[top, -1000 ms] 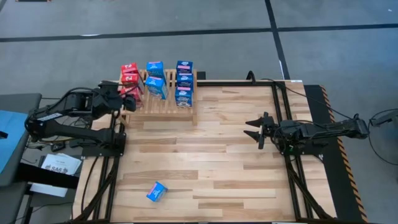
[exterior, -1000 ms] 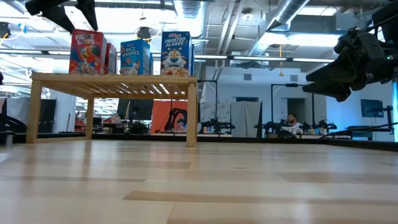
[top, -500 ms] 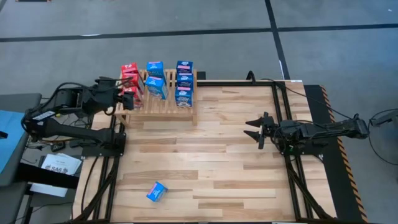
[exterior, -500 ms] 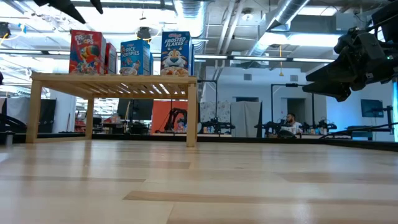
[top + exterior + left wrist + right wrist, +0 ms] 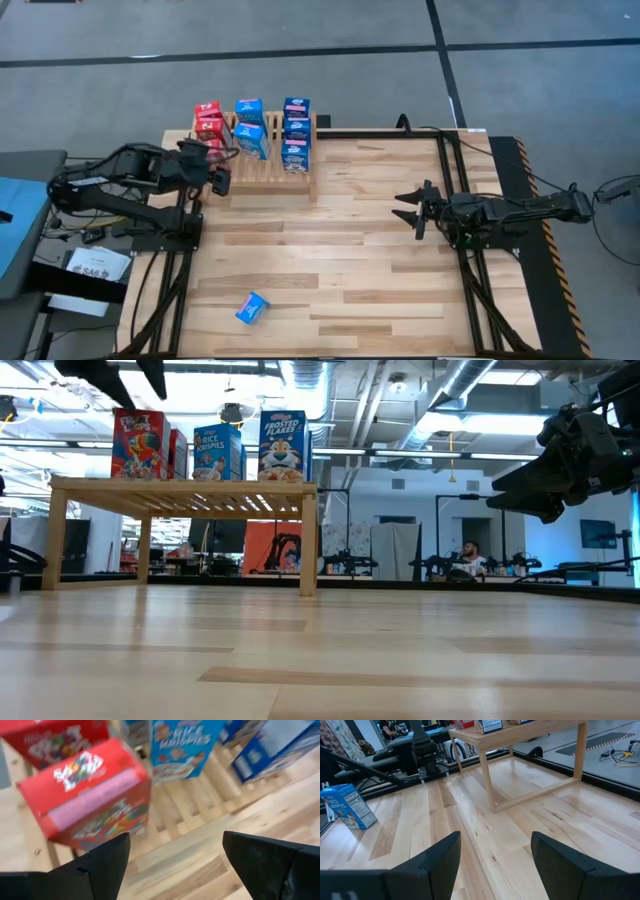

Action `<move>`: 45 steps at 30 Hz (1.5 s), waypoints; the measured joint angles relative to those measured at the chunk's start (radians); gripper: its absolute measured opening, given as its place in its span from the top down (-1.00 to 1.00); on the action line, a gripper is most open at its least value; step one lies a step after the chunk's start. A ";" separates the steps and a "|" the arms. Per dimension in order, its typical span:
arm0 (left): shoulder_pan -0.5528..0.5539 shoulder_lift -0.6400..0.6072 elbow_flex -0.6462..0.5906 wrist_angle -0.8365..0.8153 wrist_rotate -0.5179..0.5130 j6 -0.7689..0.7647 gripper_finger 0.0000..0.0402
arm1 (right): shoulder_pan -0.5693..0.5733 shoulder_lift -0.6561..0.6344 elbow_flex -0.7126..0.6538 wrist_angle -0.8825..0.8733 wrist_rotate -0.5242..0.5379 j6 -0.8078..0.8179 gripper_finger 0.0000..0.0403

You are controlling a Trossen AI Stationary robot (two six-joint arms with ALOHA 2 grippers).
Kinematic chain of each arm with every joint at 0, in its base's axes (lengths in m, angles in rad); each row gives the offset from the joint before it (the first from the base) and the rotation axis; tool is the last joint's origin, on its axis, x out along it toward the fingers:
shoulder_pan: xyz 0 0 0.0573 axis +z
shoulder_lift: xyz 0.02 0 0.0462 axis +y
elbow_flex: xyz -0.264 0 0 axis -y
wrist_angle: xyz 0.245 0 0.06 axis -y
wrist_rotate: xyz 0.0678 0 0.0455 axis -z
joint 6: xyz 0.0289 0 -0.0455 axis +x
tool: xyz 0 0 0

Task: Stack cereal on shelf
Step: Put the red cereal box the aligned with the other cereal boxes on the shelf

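desk [image 5: 330, 250] carries the shelf [image 5: 262, 172] at its far left corner. eight cereal boxes [image 5: 296, 133] stand on the shelf in three rows: red at the left, blue in the middle and right. one blue box [image 5: 252, 308] stands well apart from the shelf, near the desk's front edge. left gripper [image 5: 218, 172] hovers just beside the shelf's left front corner, fingers spread, empty. right gripper [image 5: 411, 209] waits well right of the shelf, spread, empty.

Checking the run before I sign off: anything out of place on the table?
One blue cereal box stands upright alone on the near side of the table, far from the shelf where the other boxes stand.
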 joint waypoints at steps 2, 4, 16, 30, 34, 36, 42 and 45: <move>0.000 0.007 -0.018 -0.007 0.003 -0.016 -0.53 | 0.000 0.000 0.000 0.000 0.000 0.000 -0.32; 0.000 0.009 -0.035 -0.004 0.006 -0.015 -0.53 | 0.000 0.000 0.000 0.000 0.000 0.000 -0.32; -0.043 0.010 -0.164 0.006 -0.047 -0.080 -0.53 | 0.000 0.000 0.000 0.000 0.000 0.000 -0.32; -0.079 0.005 -0.250 0.006 -0.178 -0.130 -0.53 | 0.000 0.000 0.000 0.000 0.000 0.000 -0.32; -0.079 0.005 -0.250 -0.012 -0.204 -0.130 -0.53 | 0.000 0.000 0.000 0.000 0.000 0.000 -0.32; -0.076 0.005 -0.250 -0.024 -0.209 -0.130 -0.53 | 0.000 0.000 0.000 0.000 0.000 0.000 -0.32; -0.076 0.005 -0.250 -0.038 -0.217 -0.130 -0.53 | 0.000 0.000 0.000 0.000 0.000 0.000 -0.32; -0.076 0.005 -0.250 -0.058 -0.219 -0.130 -0.53 | 0.000 0.000 0.000 0.000 0.000 0.000 -0.32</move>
